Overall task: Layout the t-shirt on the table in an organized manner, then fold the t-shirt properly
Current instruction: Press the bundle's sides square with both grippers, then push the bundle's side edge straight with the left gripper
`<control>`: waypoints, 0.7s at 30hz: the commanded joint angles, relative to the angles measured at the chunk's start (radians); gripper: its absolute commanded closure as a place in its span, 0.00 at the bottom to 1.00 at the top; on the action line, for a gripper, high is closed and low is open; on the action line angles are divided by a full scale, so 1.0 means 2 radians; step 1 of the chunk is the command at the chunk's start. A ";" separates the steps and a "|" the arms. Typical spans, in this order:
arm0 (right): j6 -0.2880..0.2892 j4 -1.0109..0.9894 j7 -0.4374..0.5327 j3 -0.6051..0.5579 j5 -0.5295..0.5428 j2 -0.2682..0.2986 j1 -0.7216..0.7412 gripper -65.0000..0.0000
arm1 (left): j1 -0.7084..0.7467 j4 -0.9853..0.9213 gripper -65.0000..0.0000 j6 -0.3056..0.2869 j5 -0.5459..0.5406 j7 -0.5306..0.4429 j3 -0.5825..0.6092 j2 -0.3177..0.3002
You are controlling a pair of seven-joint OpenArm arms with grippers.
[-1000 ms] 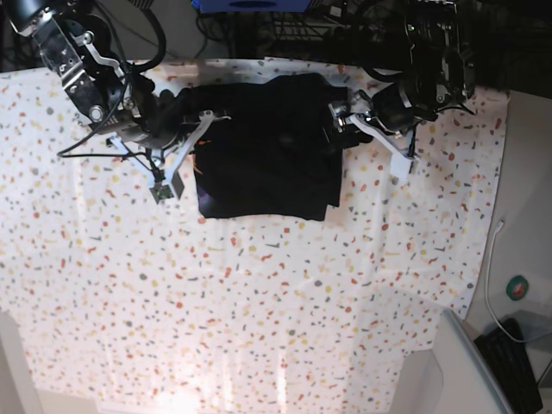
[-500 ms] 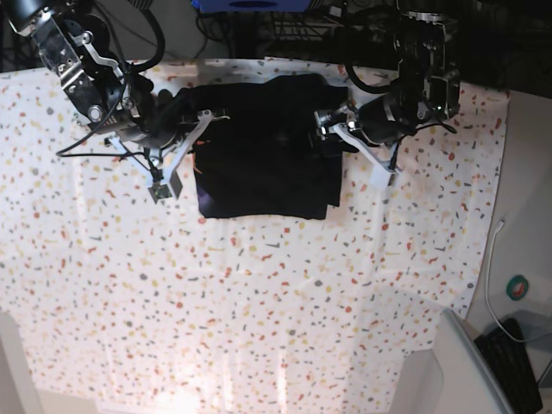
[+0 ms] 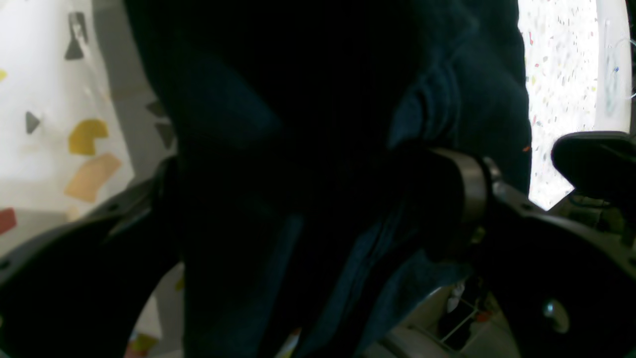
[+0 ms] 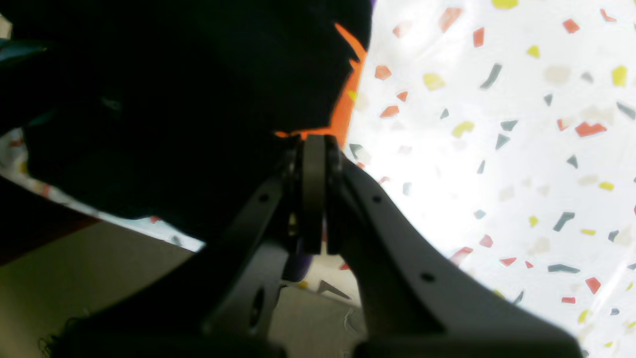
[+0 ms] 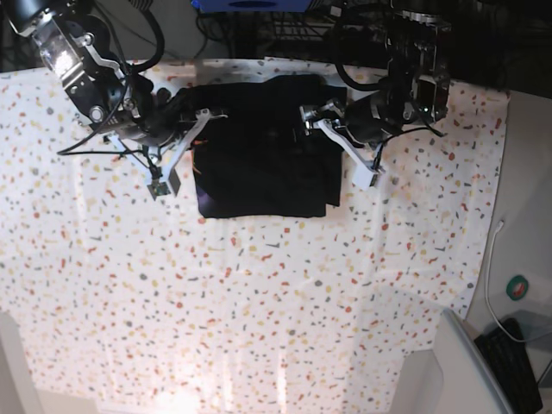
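Observation:
The black t-shirt (image 5: 263,164) lies folded into a rough rectangle at the back middle of the speckled table (image 5: 259,302). My right gripper (image 5: 207,116) sits at its upper left edge. In the right wrist view that gripper (image 4: 313,141) is shut on the t-shirt (image 4: 174,99) where an orange print shows, and the cloth hangs a little above the table (image 4: 497,124). My left gripper (image 5: 312,116) is over the shirt's upper right edge. In the left wrist view it (image 3: 308,209) stands wide open, with dark folds of the t-shirt (image 3: 298,149) filling the gap between its fingers.
Dark equipment and cables stand behind the table's far edge. Beyond the table's right edge is grey floor with a white cable (image 5: 490,259), a round green thing (image 5: 517,287) and a black object (image 5: 517,362). A grey bin edge (image 5: 466,371) sits at the lower right.
My left arm has moved leftwards, bringing its gripper from beside the shirt's right edge onto the cloth. The right arm has shifted only slightly and stays shut.

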 commanded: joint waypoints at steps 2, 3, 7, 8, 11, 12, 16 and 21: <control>0.003 0.006 0.007 0.002 0.001 0.002 0.006 1.00 | -0.002 0.001 0.12 -0.001 0.001 0.006 0.008 0.004; 0.003 0.006 0.007 0.002 0.001 0.002 0.006 1.00 | -0.006 -0.005 0.12 -0.001 0.001 0.006 0.008 0.004; 0.003 0.006 0.007 0.002 0.001 0.002 0.006 1.00 | -0.019 -0.049 0.28 -0.001 0.001 0.006 0.008 0.004; 0.003 0.006 0.007 0.002 0.001 0.002 0.006 1.00 | -0.023 -0.057 0.40 -0.001 0.001 0.006 0.008 0.004; 0.003 0.006 0.010 0.005 0.001 0.002 0.006 1.00 | -0.031 -0.066 0.80 -0.001 0.001 0.006 0.009 0.004; 0.003 0.006 0.016 0.006 0.001 0.003 0.006 1.00 | -0.033 -0.066 0.92 0.000 0.002 0.008 0.009 0.004; 0.003 0.004 0.037 0.007 0.001 0.007 0.006 1.00 | -0.057 -0.066 1.00 0.000 0.003 0.022 0.018 -0.017; 0.003 0.004 0.037 0.030 0.001 0.006 0.007 1.00 | -0.135 -0.066 1.00 0.002 0.003 0.071 0.111 -0.089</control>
